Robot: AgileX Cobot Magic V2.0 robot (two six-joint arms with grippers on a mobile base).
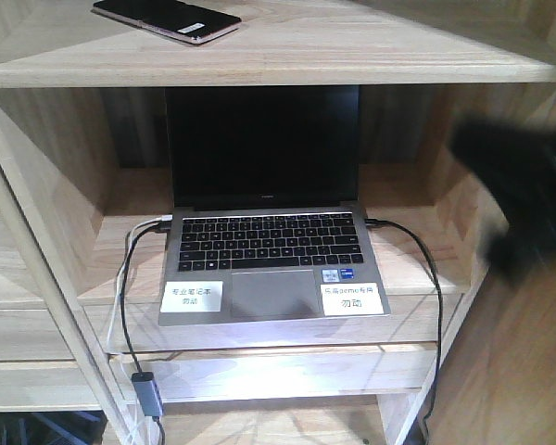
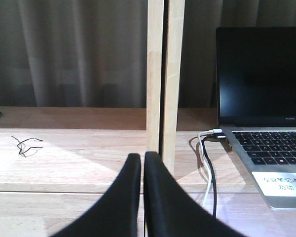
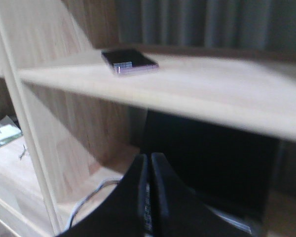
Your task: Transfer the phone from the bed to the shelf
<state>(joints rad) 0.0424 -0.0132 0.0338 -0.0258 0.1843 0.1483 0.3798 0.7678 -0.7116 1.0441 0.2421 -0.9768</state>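
phone (image 3: 129,61) lies on the shelf (image 3: 227,94) board, above and well apart from the right gripper (image 3: 149,165), jaws together. left gripper (image 2: 142,163) jaws together too; right arm blurred in the front view.

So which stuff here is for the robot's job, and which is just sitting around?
For the job:
phone, lying on the upper board
shelf

Just lying about:
laptop, open, in the compartment below
cables plugged into it
curtain behind
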